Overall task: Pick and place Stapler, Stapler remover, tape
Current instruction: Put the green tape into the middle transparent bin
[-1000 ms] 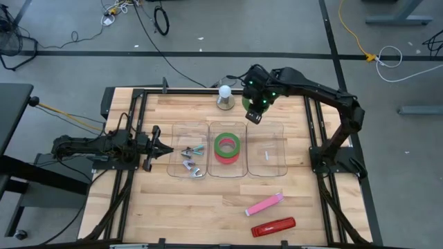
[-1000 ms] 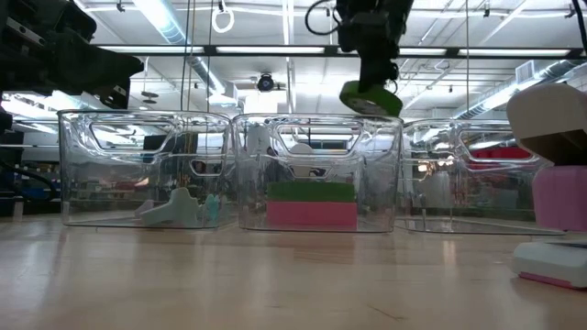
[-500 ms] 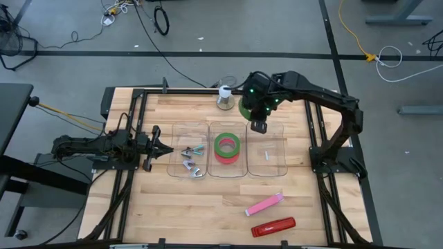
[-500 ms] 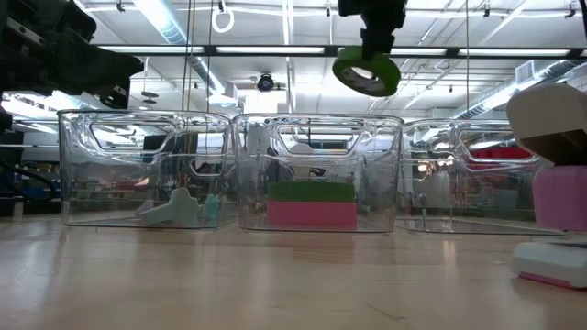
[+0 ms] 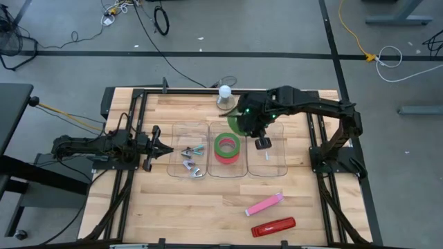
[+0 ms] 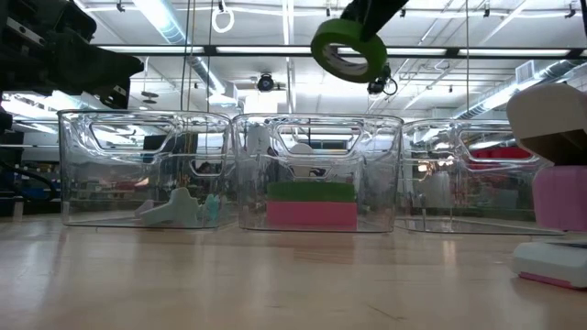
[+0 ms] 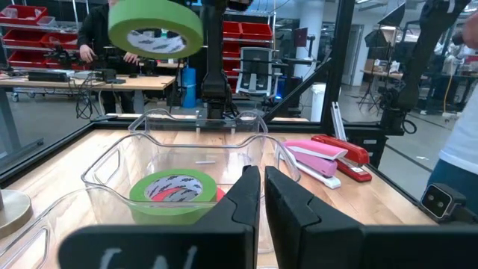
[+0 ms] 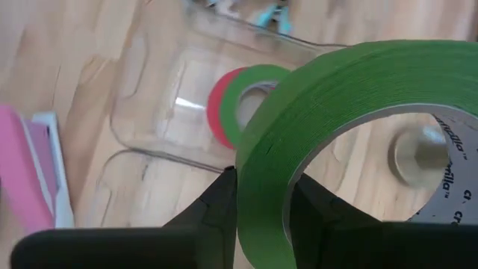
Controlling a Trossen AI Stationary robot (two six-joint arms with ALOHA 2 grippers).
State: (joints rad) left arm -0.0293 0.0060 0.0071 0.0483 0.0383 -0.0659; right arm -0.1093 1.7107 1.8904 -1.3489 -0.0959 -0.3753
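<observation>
Holding a green tape (image 6: 348,48) clamped in the right claw (image 5: 243,123), high above the middle bin (image 5: 226,173), which already contains tape rolls (image 5: 227,146). Risk: releasing off-centre could bounce it off the rim. Left claw (image 7: 259,196) closed, idle beside the left bin (image 5: 188,173).

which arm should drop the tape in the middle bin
Right. The right gripper already holds the tape above the middle bin. The left gripper waits at the table's left side, holding nothing.
</observation>
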